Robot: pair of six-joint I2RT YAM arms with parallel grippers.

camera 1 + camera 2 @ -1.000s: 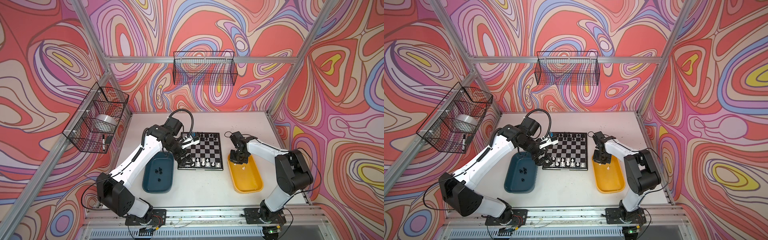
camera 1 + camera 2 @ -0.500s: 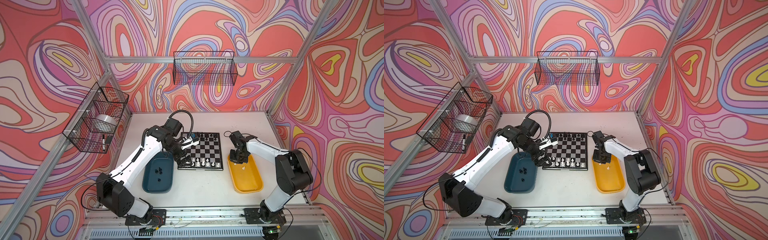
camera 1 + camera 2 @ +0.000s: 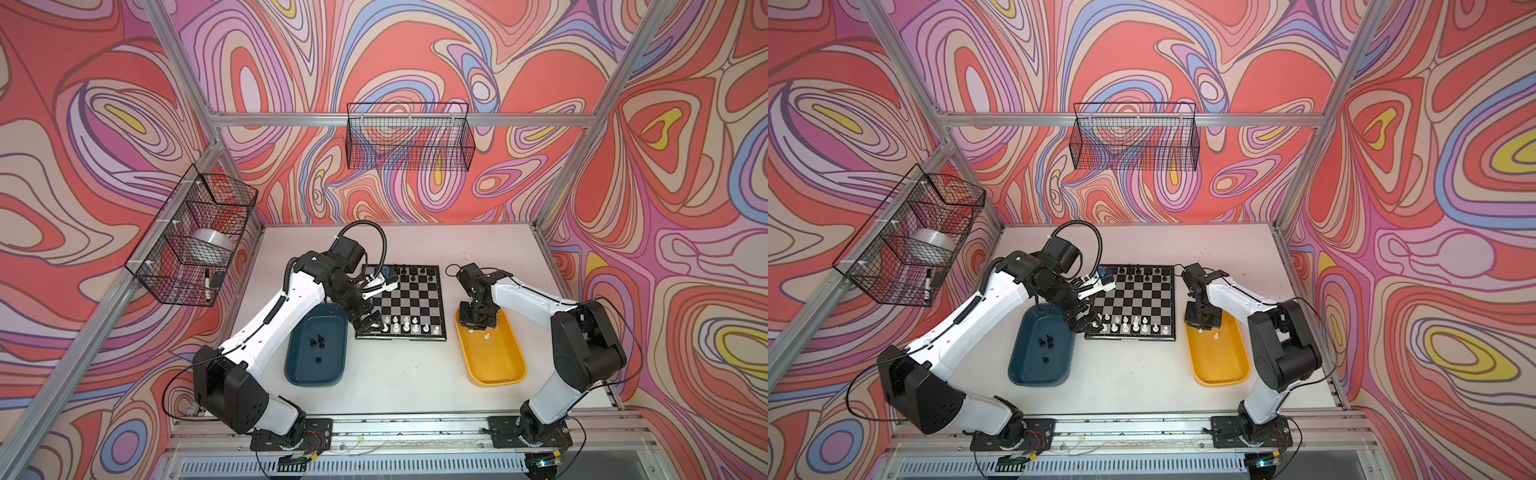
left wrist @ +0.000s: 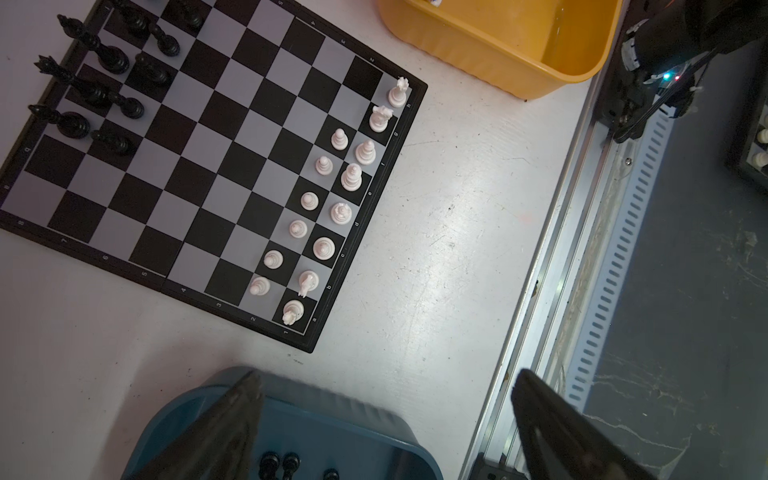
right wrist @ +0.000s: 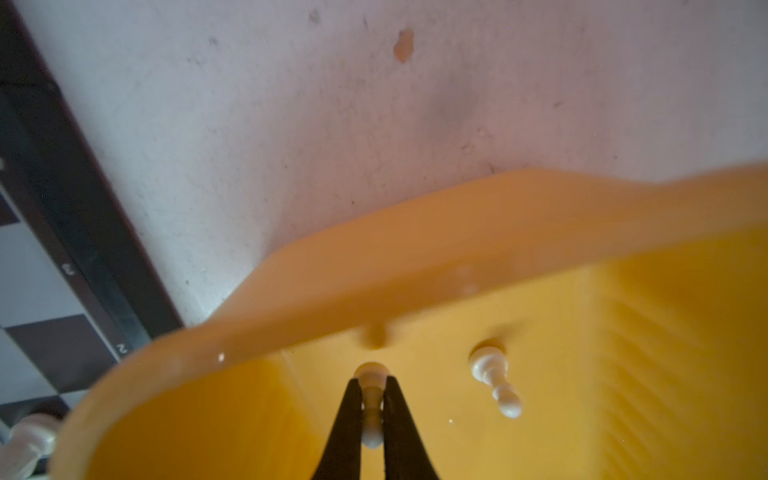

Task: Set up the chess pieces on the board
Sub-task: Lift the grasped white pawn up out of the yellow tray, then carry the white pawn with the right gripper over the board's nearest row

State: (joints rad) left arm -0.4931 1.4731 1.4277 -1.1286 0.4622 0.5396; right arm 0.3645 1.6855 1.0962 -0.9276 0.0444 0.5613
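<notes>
Found the board (image 3: 409, 297) flat on the white table (image 3: 399, 390), set between a teal tray (image 3: 299, 370) on the left and a yellow tray (image 3: 494, 361) on the right in both top views. Counted, in the left wrist view, eight white pieces (image 4: 351, 176) along the board's near edge row and six white pawns (image 4: 298, 228) on the row ahead of them, running from the corner by the teal tray. Noted black pieces (image 4: 104, 54) standing on the two far rows; exact count hard to make out. Spotted a few loose black pieces (image 3: 319, 341) on the floor of the teal tray. Logged the left gripper (image 3: 369, 323) at the board's near corner, just beside the teal tray's far end, with fingers (image 4: 232, 415) spread wide and nothing held. Logged the right gripper (image 3: 475, 323) down in the far end of the yellow tray, with fingertips pressed close together on a single pawn (image 5: 371, 405), white, pinched about its stem. Could not tell whether lifted or resting on the tray floor. Saw a second pawn (image 5: 492, 384), also white, lying on its side on the tray floor just beside, clear of the fingers.
</notes>
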